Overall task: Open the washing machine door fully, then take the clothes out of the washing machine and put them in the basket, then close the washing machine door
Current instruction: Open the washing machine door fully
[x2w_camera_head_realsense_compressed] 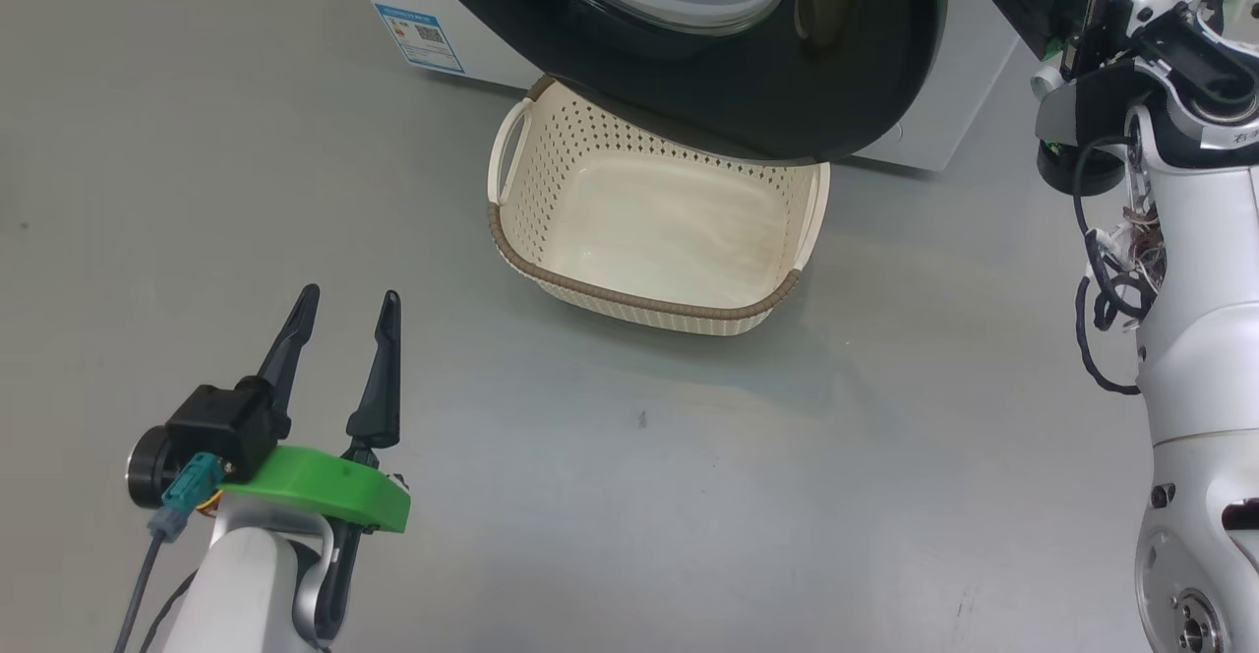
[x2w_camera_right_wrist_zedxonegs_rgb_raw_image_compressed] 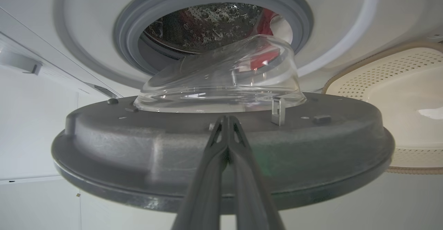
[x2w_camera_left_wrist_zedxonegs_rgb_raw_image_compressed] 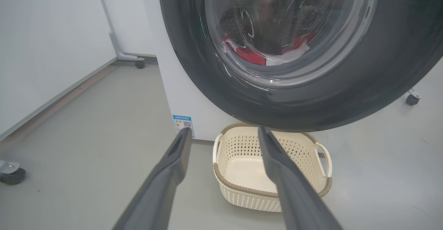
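Note:
The washing machine door (x2w_camera_head_realsense_compressed: 836, 92), black-rimmed with a glass bowl, stands partly open above the far side of the basket (x2w_camera_head_realsense_compressed: 679, 314). Through the glass I see the red and white clothes (x2w_camera_left_wrist_zedxonegs_rgb_raw_image_compressed: 249, 55) in the drum. My right gripper (x2w_camera_right_wrist_zedxonegs_rgb_raw_image_compressed: 226, 119) is shut, its tips against the grey inner face of the washing machine door (x2w_camera_right_wrist_zedxonegs_rgb_raw_image_compressed: 138, 143), below the glass bowl (x2w_camera_right_wrist_zedxonegs_rgb_raw_image_compressed: 221, 81). Behind it the gasket and drum of the washing machine (x2w_camera_right_wrist_zedxonegs_rgb_raw_image_compressed: 214, 22) show, with red clothes (x2w_camera_right_wrist_zedxonegs_rgb_raw_image_compressed: 266, 18) inside. My left gripper (x2w_camera_head_realsense_compressed: 350, 297) hangs open over the floor, left of the basket, holding nothing. In the left wrist view the left gripper (x2w_camera_left_wrist_zedxonegs_rgb_raw_image_compressed: 224, 130) points at the basket (x2w_camera_left_wrist_zedxonegs_rgb_raw_image_compressed: 249, 167).
The cream basket sits empty on the grey floor against the white washing machine (x2w_camera_left_wrist_zedxonegs_rgb_raw_image_compressed: 180, 84), which carries a blue label (x2w_camera_head_realsense_compressed: 421, 36). My right arm (x2w_camera_head_realsense_compressed: 1190, 269) rises along the right edge. Caster wheels (x2w_camera_left_wrist_zedxonegs_rgb_raw_image_compressed: 12, 176) and a white wall (x2w_camera_left_wrist_zedxonegs_rgb_raw_image_compressed: 45, 50) lie to the left.

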### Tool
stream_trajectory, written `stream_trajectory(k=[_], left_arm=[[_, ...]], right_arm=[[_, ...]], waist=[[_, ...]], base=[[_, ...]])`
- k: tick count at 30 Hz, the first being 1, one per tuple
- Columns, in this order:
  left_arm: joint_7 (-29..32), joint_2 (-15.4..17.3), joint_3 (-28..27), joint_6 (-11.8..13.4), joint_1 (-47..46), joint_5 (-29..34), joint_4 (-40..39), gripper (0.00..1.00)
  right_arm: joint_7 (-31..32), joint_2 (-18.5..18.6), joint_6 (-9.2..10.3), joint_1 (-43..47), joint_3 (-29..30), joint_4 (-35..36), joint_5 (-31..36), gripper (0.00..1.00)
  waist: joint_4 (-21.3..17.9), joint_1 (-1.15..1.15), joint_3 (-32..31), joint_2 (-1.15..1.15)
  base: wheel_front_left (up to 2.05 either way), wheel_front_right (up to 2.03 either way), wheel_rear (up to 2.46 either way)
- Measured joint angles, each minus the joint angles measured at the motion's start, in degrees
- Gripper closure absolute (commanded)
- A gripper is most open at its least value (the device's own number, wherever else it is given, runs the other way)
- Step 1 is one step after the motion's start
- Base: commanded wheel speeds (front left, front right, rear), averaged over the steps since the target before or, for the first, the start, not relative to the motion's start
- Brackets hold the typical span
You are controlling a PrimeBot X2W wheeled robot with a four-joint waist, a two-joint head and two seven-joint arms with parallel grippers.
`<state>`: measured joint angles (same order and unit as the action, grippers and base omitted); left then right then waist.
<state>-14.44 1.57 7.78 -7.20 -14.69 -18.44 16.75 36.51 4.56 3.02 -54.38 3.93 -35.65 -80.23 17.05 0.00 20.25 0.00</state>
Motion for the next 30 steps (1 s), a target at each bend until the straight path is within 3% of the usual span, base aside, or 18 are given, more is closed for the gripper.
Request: stream_trajectory(k=[7,11,23,30], left_arm=[[0.0,0.0,-1.5,0.0,1.3,0.4,0.1,0.00],[0.0,0.2,-2.3,0.0,2.4,0.5,0.1,0.00],[0.0,0.4,-4.0,0.0,4.0,1.0,-0.1,0.00],[0.0,0.5,-5.5,0.0,4.9,1.8,-0.2,0.00]], right_arm=[[-4.1,3.1,-5.34,4.2,-6.2,4.2,9.6,1.00],[-8.9,6.3,-9.21,7.1,-10.6,8.0,18.4,1.00],[-25.4,15.2,-10.00,18.2,-20.0,20.3,40.2,1.00],[-34.8,15.1,-10.00,26.0,-22.4,24.6,45.4,1.00]], waist=[[-0.9,0.00,-1.8,0.00],[-1.8,0.00,-2.9,0.00],[-4.4,0.00,-5.2,0.00],[-5.7,0.00,-6.4,0.00]], base=[[0.00,0.00,0.00],[0.00,0.00,0.00],[0.00,0.00,0.00],[0.00,0.00,0.00]])
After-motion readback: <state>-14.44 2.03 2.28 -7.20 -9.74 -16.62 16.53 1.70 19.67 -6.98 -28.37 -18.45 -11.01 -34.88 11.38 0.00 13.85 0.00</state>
